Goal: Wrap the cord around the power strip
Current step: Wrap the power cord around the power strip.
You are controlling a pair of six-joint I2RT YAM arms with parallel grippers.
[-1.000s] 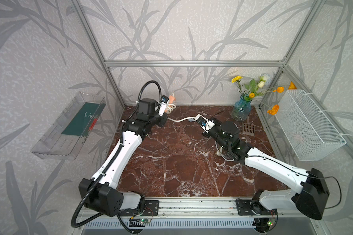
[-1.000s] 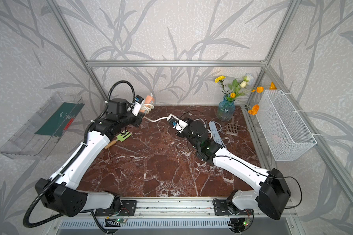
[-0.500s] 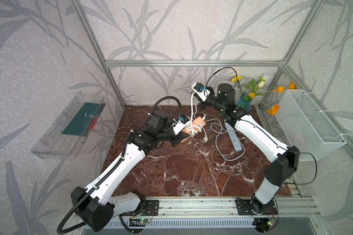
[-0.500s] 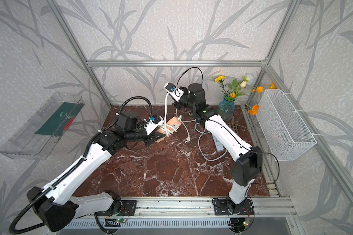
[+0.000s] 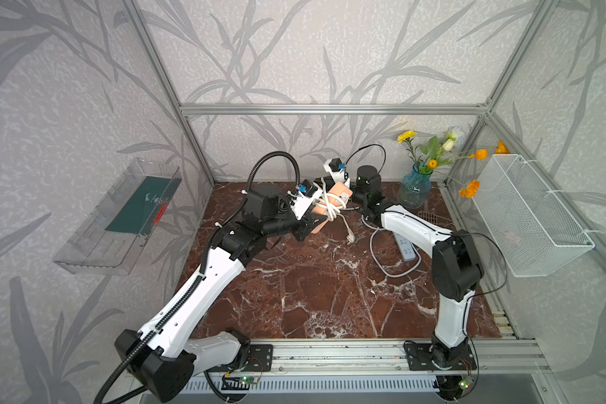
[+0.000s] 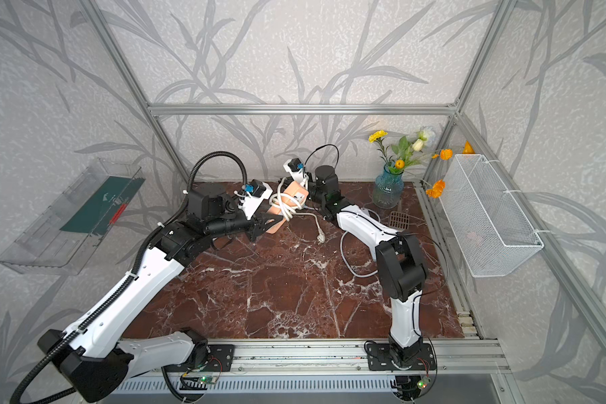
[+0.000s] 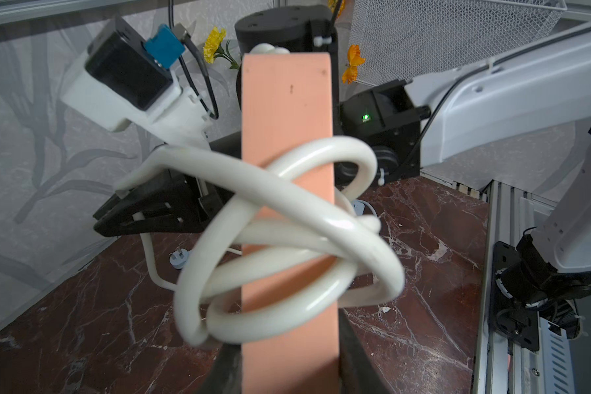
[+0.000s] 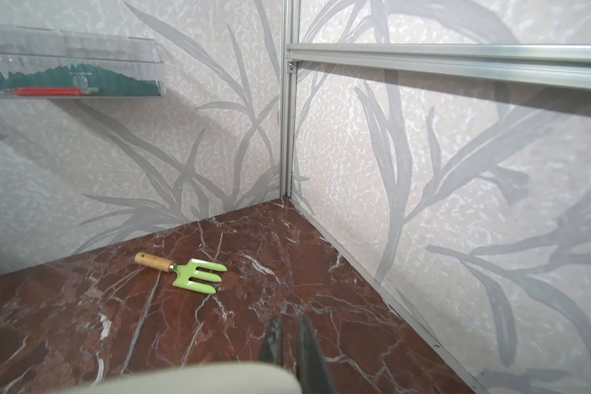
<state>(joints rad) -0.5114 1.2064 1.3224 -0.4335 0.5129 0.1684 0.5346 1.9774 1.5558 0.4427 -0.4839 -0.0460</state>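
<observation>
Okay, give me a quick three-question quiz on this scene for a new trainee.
1. True or false: the pink power strip lies flat on the table.
2. Which gripper clamps the strip? A) left B) right
3. Fill in: a white ___ is looped around the strip.
Key: 1 false, the left gripper holds it up off the table; 2 A; 3 cord.

Left wrist view's edge crops the power strip [image 7: 286,112].
</observation>
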